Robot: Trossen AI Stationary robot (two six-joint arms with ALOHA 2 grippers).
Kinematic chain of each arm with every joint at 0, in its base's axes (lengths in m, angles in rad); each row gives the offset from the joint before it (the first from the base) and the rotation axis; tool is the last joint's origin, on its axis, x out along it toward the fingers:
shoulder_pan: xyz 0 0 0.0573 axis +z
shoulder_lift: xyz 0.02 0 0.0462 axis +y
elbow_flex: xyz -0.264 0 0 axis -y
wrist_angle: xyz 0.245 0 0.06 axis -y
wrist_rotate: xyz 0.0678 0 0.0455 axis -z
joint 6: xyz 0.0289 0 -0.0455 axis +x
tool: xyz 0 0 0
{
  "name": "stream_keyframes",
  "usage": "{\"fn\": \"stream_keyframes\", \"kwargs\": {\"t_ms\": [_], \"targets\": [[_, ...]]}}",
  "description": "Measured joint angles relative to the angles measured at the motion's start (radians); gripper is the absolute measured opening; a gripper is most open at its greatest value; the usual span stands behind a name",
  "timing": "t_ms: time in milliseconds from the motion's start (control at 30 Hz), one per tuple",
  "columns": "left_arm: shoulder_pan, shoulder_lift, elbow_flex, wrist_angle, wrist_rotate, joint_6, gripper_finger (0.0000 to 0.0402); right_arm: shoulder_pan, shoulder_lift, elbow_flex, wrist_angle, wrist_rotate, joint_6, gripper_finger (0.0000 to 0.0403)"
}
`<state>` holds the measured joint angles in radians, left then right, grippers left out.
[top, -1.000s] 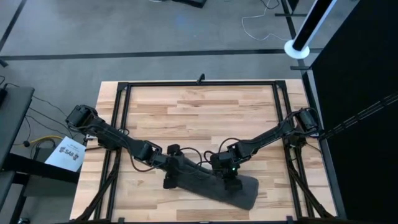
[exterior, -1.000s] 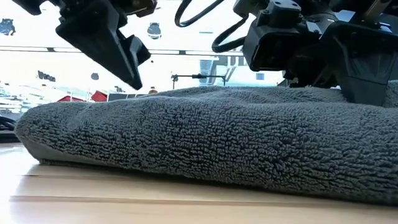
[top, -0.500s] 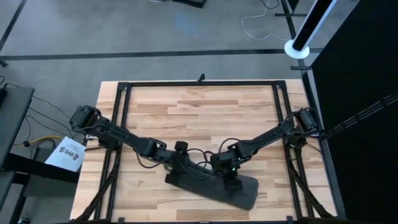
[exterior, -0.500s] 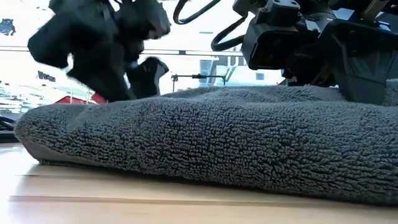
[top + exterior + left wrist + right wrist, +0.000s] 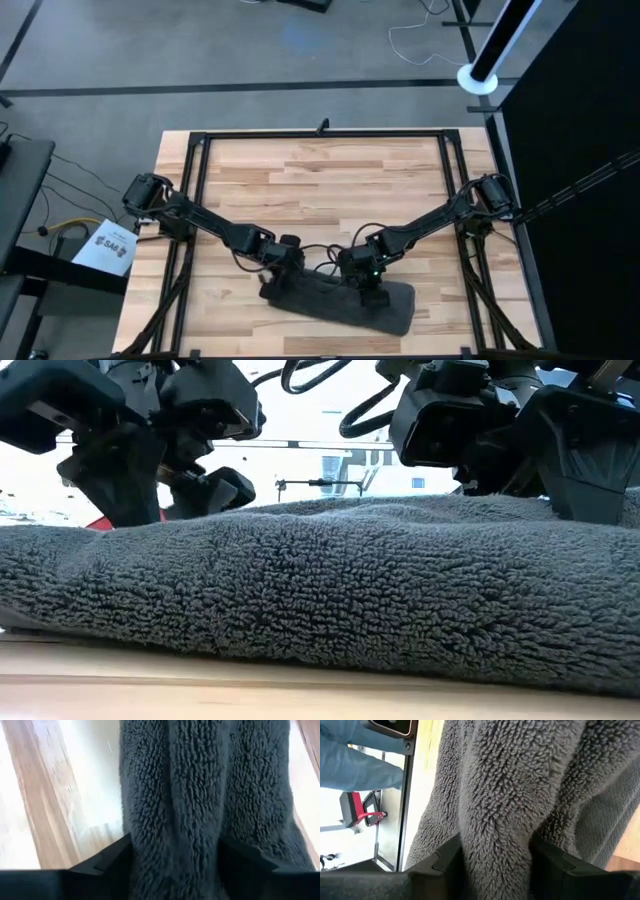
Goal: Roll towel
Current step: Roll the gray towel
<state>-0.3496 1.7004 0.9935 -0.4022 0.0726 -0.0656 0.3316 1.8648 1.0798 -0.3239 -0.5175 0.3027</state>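
Near the table's (image 5: 330,170) front edge the towel (image 5: 340,303) lies as a long thick bundle, largely rolled I judge, the left gripper (image 5: 283,276) straddling a ridge at its left end and the right gripper (image 5: 372,293) clasping a fold mid-length.

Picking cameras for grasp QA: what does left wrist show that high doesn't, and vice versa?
Left wrist only: a ridge of the towel between the left gripper fingers.
High only: both arms over the table, the right gripper also on the towel, the paper sheet off to the side.
Both: towel on wood.
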Motion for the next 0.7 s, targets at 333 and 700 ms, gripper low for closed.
{"fn": "stream_keyframes", "kwargs": {"t_ms": [333, 700], "targets": [[-0.001, 0.0, 0.009, -0.056, 0.01, -0.032, 0.0021, -0.011, -0.061, 0.0, -0.086, 0.008, -0.064, 0.0162], [-0.007, -0.002, 0.011, -0.154, -0.03, -0.161, 0.0021, 0.088, -0.104, -0.02, -0.243, 0.064, 0.054, 0.0171]]}}
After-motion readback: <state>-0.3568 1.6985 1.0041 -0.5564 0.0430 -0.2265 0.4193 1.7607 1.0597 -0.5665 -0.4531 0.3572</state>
